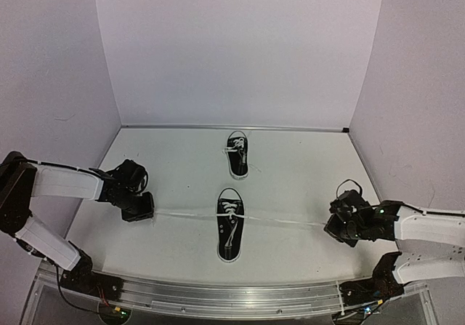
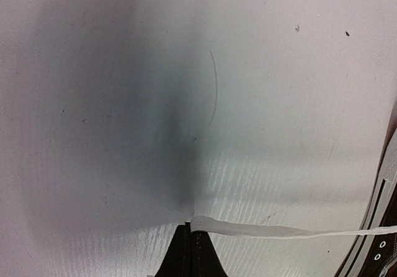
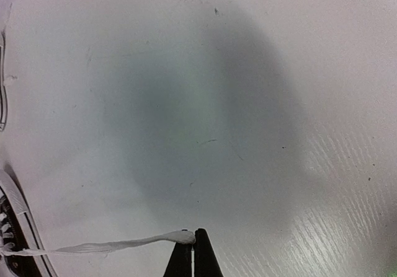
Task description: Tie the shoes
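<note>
Two small black sneakers with white laces lie on the white table. The near shoe (image 1: 230,224) lies midway between the arms, and its edge shows in the left wrist view (image 2: 379,240) and the right wrist view (image 3: 12,227). The far shoe (image 1: 237,153) lies behind it with its laces bunched on top. My left gripper (image 1: 139,210) is shut on the left lace end (image 2: 260,230), which runs taut to the near shoe. My right gripper (image 1: 336,230) is shut on the right lace end (image 3: 118,246), also pulled taut sideways.
White walls enclose the table on the left, back and right. A metal rail (image 1: 218,296) runs along the near edge by the arm bases. Bare table surface (image 1: 305,172) lies around both shoes.
</note>
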Available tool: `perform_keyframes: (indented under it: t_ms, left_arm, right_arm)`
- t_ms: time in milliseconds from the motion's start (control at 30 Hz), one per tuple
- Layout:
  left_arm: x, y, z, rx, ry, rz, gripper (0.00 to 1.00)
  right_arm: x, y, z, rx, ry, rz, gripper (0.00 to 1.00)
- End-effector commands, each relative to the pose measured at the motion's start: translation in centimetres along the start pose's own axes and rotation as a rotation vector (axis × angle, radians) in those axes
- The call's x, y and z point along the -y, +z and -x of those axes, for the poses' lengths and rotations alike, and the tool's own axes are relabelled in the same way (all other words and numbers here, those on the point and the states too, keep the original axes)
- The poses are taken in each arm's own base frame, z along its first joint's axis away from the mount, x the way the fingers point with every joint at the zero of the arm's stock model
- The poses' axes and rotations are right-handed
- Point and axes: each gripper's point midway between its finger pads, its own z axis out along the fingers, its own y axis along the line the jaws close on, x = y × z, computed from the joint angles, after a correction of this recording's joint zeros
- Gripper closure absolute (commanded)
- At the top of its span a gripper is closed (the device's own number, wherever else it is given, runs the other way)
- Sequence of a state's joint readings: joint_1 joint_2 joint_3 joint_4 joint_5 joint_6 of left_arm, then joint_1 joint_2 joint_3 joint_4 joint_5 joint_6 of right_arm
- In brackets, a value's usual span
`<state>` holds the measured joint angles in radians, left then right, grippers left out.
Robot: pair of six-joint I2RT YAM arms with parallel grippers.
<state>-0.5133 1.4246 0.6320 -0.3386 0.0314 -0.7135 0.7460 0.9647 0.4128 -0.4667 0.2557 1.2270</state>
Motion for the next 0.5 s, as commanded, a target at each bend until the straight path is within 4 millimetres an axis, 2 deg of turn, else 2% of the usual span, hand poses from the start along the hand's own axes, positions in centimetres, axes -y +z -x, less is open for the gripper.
perform_keyframes:
  t_ms: [0,167,300,367,400,433,467]
  left_arm:
    - [2.8,-0.5,1.5,0.013,0.078,-0.102,1.00]
    - [2.8,-0.3,1.2,-0.005,0.100,-0.104,0.97]
    - [3.0,-0.5,1.0,-0.006,0.102,-0.123,0.76]
    - [3.1,-1.4,1.3,0.024,0.100,-0.135,0.61]
    - [3.1,-1.8,1.6,0.043,0.101,-0.138,0.51]
    - [3.2,-2.4,1.9,0.063,0.104,-0.140,0.41]
    - [3.2,-3.0,2.2,0.085,0.110,-0.142,0.33]
  right_arm:
    - [-5.1,0.9,0.4,-0.011,-0.147,0.100,1.00]
    - [-6.7,2.7,-0.9,-0.079,-0.241,0.093,0.98]
    - [-7.4,3.2,-2.0,-0.131,-0.264,0.115,0.90]
    - [-7.6,3.0,-2.0,-0.137,-0.261,0.127,0.74]
    - [-7.6,2.8,-2.0,-0.137,-0.257,0.135,0.61]
    - [-7.7,2.5,-1.9,-0.134,-0.251,0.146,0.42]
    - [-7.8,2.1,-1.8,-0.127,-0.247,0.159,0.30]
